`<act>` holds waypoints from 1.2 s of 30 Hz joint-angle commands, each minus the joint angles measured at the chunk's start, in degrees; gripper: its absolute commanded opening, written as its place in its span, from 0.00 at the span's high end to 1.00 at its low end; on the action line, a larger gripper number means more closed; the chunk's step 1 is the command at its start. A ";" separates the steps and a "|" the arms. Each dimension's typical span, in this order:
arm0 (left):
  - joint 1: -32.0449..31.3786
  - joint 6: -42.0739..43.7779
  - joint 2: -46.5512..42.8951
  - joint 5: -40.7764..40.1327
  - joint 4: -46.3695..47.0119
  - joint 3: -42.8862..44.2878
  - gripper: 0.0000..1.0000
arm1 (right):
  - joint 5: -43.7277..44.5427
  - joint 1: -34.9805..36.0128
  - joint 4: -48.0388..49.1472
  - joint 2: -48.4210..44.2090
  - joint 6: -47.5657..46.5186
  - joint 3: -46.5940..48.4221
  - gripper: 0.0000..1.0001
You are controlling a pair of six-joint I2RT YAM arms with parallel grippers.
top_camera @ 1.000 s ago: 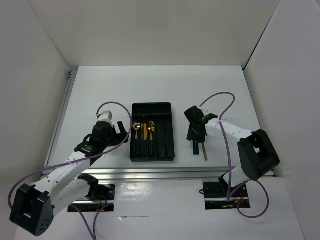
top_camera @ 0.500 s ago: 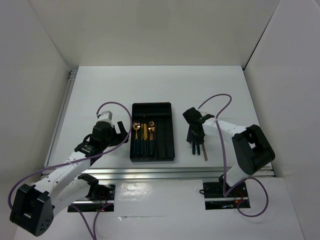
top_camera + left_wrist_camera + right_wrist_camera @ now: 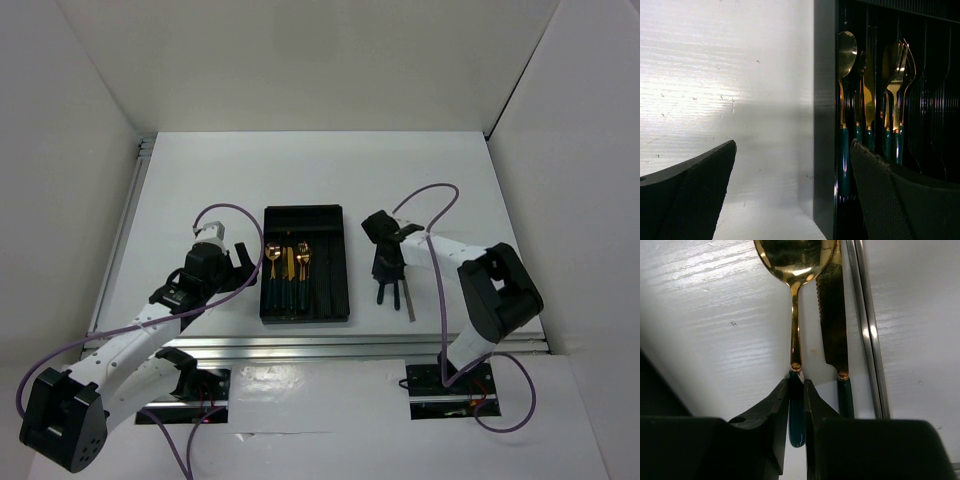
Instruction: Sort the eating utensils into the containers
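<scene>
The black divided tray (image 3: 333, 262) lies mid-table and holds a spoon (image 3: 845, 55), a knife (image 3: 869, 100) and forks (image 3: 900, 75) with gold heads and green handles. My right gripper (image 3: 796, 390) is shut on the green handle of a gold spoon (image 3: 795, 255) lying on the table right of the tray. Beside it lie a gold knife (image 3: 832, 315) and two thin silver chopsticks (image 3: 865, 325). From above, the right gripper (image 3: 385, 270) covers these utensils. My left gripper (image 3: 792, 170) is open and empty over the tray's left wall (image 3: 824, 100).
White walls enclose the table (image 3: 200, 180). A metal rail (image 3: 300, 345) runs along the near edge. Purple cables loop from both arms.
The right arm has shifted slightly left and back, the gripper staying over the utensils right of the tray. The left arm has not moved.
</scene>
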 commanded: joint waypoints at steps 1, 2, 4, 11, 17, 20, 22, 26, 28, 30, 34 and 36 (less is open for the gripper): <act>0.27 1.23 -0.37 -0.32 1.99 -0.38 0.00 | 2.37 1.91 -3.78 2.29 2.35 1.21 1.00; 0.27 1.23 -0.37 -0.32 1.99 -0.38 0.00 | 2.37 2.44 -5.44 0.54 2.35 2.09 1.00; 0.27 1.23 -0.90 -0.32 1.99 -0.38 0.00 | 2.37 4.02 -6.94 -1.67 2.35 5.42 1.00; 0.27 1.23 -1.42 -0.32 1.47 -0.38 0.00 | 0.80 9.82 -5.90 -9.40 1.22 15.01 1.00; 0.27 0.00 -1.96 -2.07 0.94 -0.38 0.00 | -5.80 15.62 4.38 -5.12 1.74 19.93 1.00; 0.27 -1.23 -2.48 -4.53 0.41 -0.38 0.00 | -5.11 18.70 6.76 0.16 2.88 23.98 1.00; 0.27 -2.81 -3.88 -7.07 -1.60 -0.38 0.00 | -5.10 20.03 7.98 4.01 4.54 26.17 1.00; 0.27 -4.13 -3.89 -9.46 -3.28 -0.38 0.00 | -6.25 23.27 11.41 8.16 5.08 29.34 1.00; 0.27 -4.66 -3.89 -9.99 -3.28 -0.38 0.00 | -4.15 23.81 11.42 9.22 6.91 30.13 1.00; 0.27 -4.66 -4.50 -9.99 -3.89 -0.38 0.00 | -4.14 23.81 12.03 9.22 9.81 29.10 1.00; 0.27 -4.66 -5.03 -9.99 -3.89 -0.38 0.00 | -7.47 23.81 17.39 9.22 11.67 26.27 1.00; 0.27 -4.66 -5.03 -9.99 -3.89 -0.38 0.00 | -8.27 23.81 18.54 9.22 11.67 25.57 1.00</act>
